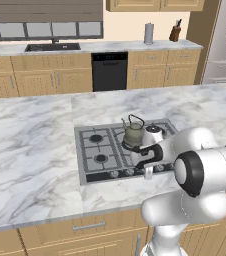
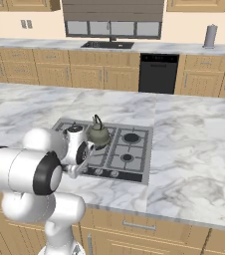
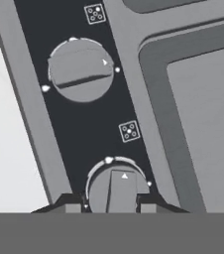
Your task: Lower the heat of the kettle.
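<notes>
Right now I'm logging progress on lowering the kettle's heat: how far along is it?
Done: the arm has reached the cooktop's control strip, where the kettle sits on a burner. In hand: the gripper straddles the near knob. Left: turning it down; whether turning has begun cannot be told.

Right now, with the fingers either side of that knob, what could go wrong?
1. Two similar knobs sit close on the dark control strip: the near knob between the end effector fingertips and the far knob. Which one drives the kettle burner isn't clear.
2. Turning the wrong way could raise the heat.
3. The fingers may slip off the ridge.
</notes>
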